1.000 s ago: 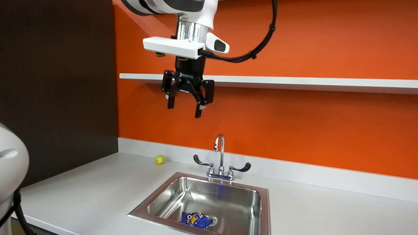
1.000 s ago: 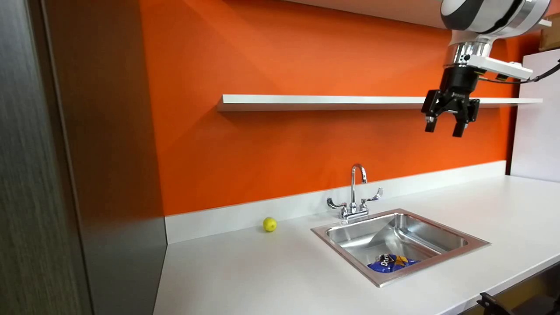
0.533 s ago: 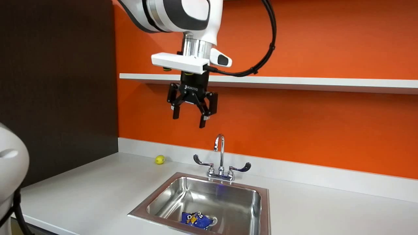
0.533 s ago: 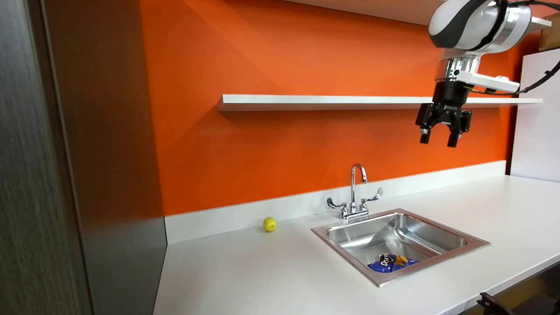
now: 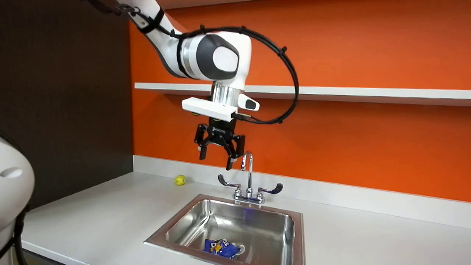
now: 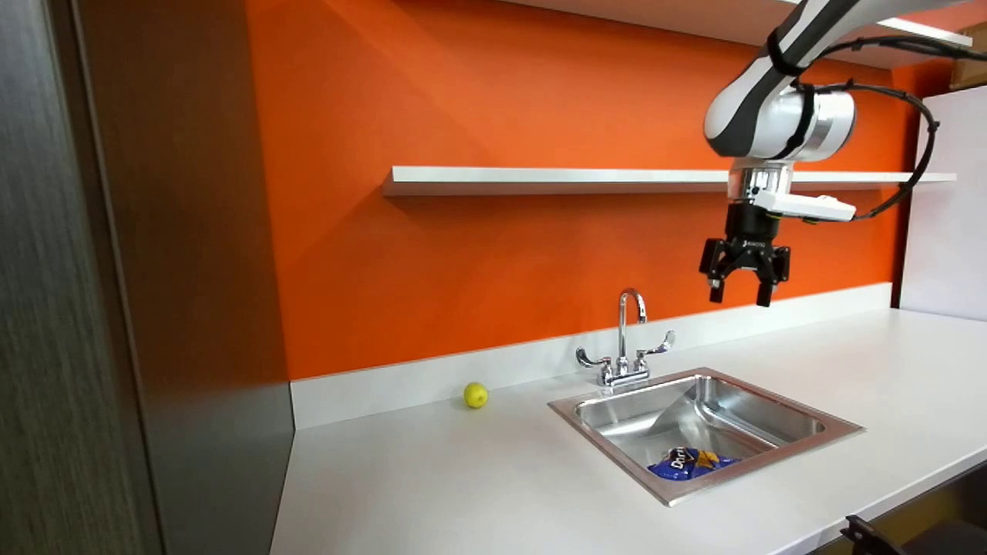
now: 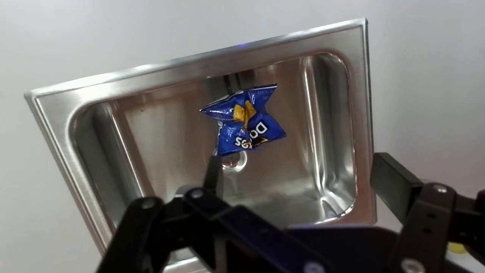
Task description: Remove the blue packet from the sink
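The blue packet, a crumpled chip bag with white letters and orange patches, lies in the steel sink (image 5: 174, 221) near the drain. It shows in both exterior views, as the packet (image 5: 222, 248) and the packet (image 6: 692, 463). In the wrist view the packet (image 7: 244, 121) is fully visible, above and left of the space between the fingers. My gripper (image 5: 216, 161) is open and empty, pointing down high above the sink; the gripper also shows in an exterior view (image 6: 740, 296) and in the wrist view (image 7: 297, 167). It is apart from the packet.
A chrome faucet (image 5: 250, 180) with two lever handles stands behind the sink, close to the gripper in an exterior view. A yellow lemon (image 6: 476, 395) sits on the white counter (image 6: 432, 478) by the backsplash. A white shelf (image 5: 349, 92) runs along the orange wall.
My arm and gripper have moved down toward the sink, and to the left in an exterior view. The gripper stays open. The packet has not moved.
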Controlling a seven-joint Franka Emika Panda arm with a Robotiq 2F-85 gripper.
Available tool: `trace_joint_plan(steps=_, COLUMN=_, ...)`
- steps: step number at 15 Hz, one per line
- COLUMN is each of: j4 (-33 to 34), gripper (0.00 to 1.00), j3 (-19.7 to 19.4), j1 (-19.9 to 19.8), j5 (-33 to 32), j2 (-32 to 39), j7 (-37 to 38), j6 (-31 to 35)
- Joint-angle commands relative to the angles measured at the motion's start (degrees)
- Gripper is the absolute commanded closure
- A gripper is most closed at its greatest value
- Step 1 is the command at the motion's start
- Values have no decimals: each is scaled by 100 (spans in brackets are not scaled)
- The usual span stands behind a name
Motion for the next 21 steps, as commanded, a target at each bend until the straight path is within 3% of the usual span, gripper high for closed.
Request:
trace_joint_plan(steps=1, j4=292, gripper=0, j3=179, j1=-103, j5=114, j2=747, j7=-118, j6=272)
trace_joint_plan(steps=14, j4=795, gripper=0, j3=632, j1=-354, j5=146, j2=2817, j7=-214, j6=1538)
trace_joint_plan(steps=21, j4=1226, gripper=0, j3=954, j1=-526, j5=-3, j2=3704, j7=-135, j6=1727)
